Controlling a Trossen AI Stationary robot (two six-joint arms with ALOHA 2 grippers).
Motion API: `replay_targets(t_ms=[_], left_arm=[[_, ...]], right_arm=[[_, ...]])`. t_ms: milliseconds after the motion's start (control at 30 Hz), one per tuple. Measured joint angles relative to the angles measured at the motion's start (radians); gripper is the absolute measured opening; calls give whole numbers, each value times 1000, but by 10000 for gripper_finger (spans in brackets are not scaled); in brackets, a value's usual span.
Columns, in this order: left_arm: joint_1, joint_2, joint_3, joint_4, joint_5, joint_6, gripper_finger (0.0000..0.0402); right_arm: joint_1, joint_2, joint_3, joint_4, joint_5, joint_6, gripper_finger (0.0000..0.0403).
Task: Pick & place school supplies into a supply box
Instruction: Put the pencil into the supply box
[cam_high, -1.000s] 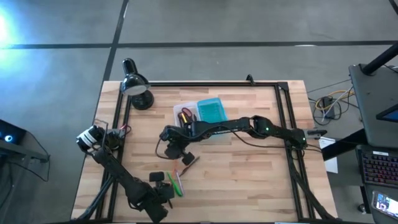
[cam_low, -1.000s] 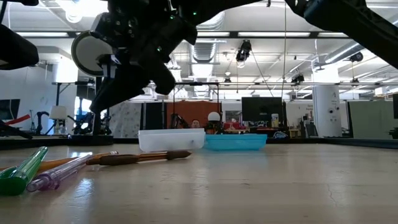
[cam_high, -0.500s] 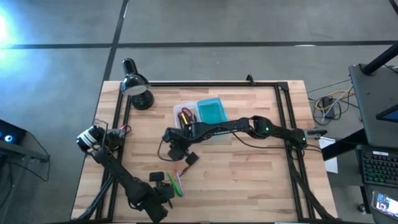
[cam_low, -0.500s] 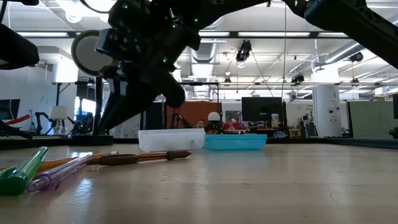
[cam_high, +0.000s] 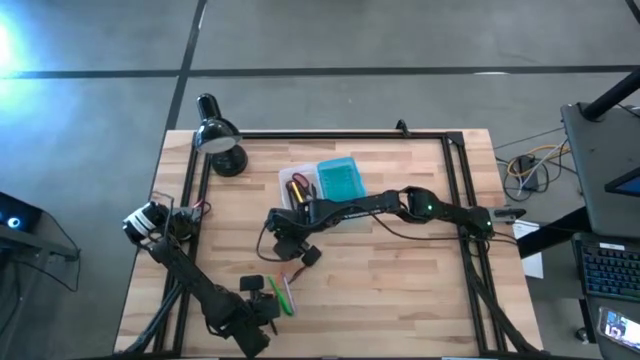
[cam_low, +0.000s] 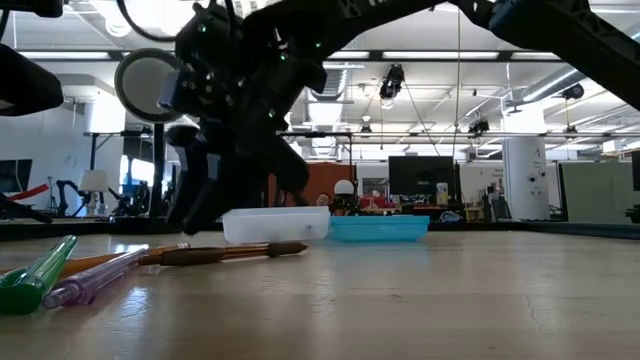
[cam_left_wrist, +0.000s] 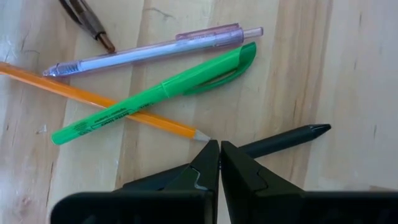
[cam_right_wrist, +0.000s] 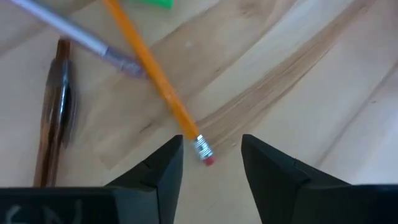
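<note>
The supply box stands open at mid-table: a clear tray (cam_high: 297, 184) holding dark and red items, its turquoise lid (cam_high: 340, 178) folded out beside it. Loose school supplies lie nearer the front edge: an orange pencil (cam_right_wrist: 146, 65), a brown pen (cam_right_wrist: 59, 106), a lilac pen (cam_left_wrist: 149, 50), a green marker (cam_left_wrist: 155, 93) and a dark pen (cam_left_wrist: 283, 139). My right gripper (cam_right_wrist: 211, 149) hangs open just above them, its fingers on either side of the pencil's eraser end (cam_right_wrist: 204, 152) without touching it. My left gripper (cam_left_wrist: 219, 148) is shut, near the pencil's point.
A black desk lamp (cam_high: 220, 145) stands at the table's far left corner. Black rails run along the table's left, far and right edges (cam_high: 330, 134). Bare wood stretches to the right of the supplies (cam_high: 400, 290).
My right gripper has opened and come down toward the loose supplies, tipping its fingers more steeply toward the table. The supplies lie where they were.
</note>
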Motion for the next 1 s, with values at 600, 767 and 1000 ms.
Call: replay_targets(t_ms=[600, 767, 1000], left_arm=[[3, 0, 0, 40, -6, 5, 0], [5, 0, -36, 77, -6, 5, 0], [14, 0, -71, 104, 1, -9, 0]], right_arm=[[0, 0, -32, 33, 0, -17, 145], [0, 0, -32, 43, 0, -16, 139], [0, 0, -32, 52, 0, -16, 143]])
